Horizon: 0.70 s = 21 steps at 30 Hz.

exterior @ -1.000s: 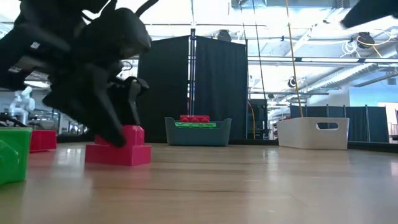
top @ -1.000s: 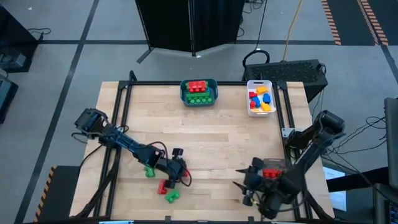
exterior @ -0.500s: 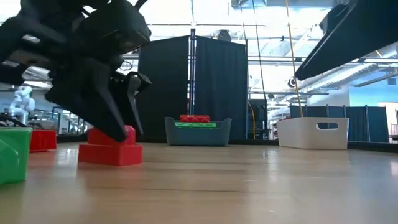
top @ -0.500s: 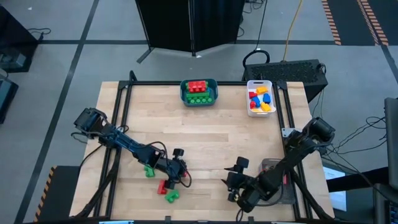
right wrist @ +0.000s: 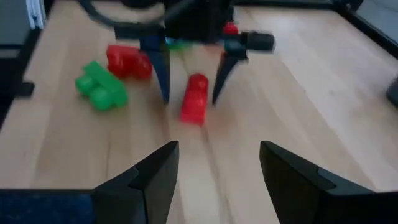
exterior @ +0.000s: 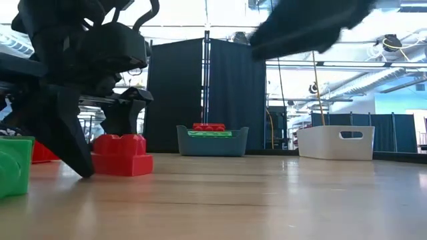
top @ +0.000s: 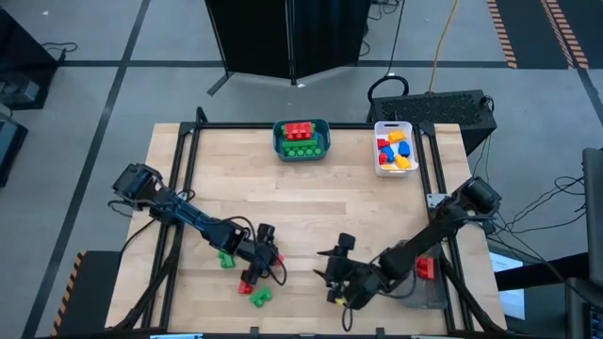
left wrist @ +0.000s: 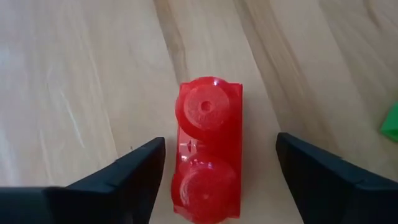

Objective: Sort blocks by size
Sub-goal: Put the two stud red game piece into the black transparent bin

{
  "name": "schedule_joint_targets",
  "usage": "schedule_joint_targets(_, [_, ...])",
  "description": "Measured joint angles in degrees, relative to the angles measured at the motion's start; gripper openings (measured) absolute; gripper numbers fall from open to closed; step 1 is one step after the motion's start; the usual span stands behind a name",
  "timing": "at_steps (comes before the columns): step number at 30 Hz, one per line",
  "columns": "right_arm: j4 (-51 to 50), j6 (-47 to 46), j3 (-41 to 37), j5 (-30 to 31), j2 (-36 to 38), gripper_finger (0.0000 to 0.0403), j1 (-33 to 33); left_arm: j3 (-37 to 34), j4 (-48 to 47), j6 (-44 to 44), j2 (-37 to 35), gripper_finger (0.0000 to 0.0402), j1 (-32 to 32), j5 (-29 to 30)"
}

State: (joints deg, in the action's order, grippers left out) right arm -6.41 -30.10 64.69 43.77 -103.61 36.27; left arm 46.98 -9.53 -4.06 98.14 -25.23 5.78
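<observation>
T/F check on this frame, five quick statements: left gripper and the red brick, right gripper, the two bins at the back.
1. The left gripper has its fingers spread on either side of a red brick, not touching it. True.
2. That red brick stands on end. False: it lies flat on the table, studs facing up.
3. The right gripper holds a green brick. False: its fingers are apart with nothing between them.
4. The teal bin holds red and green bricks. True.
5. The white bin is empty. False: it holds red, yellow and blue bricks.
</observation>
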Motion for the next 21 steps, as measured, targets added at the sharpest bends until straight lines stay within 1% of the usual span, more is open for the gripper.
schedule_joint_targets(3, [4.57, 4.05, -0.02, -0.96, -1.86, 0.021, -2.12, 0.05, -0.84, -0.55, -0.06, 0.0302, 0.02, 0.37])
schedule_joint_targets(5, [6.82, 5.37, -0.04, -2.78, -3.34, 0.021, -3.45, 0.05, -0.95, -1.48, -0.06, 0.0297, 0.04, 0.39])
schedule_joint_targets(9, [10.2, 5.79, -0.04, -6.98, -6.54, 0.021, -5.68, 0.05, -1.34, -1.63, -0.06, 0.0269, 0.04, 0.35])
schedule_joint_targets(14, [14.99, 5.97, -0.07, -10.26, -10.02, 0.021, -7.63, 0.0, -1.61, -1.81, -0.08, 0.0203, 0.05, 0.06])
schedule_joint_targets(21, [19.34, 8.16, -0.07, -16.32, -10.82, 0.021, -9.31, -0.04, -1.32, -3.59, -0.23, 0.0101, 0.16, 0.68])
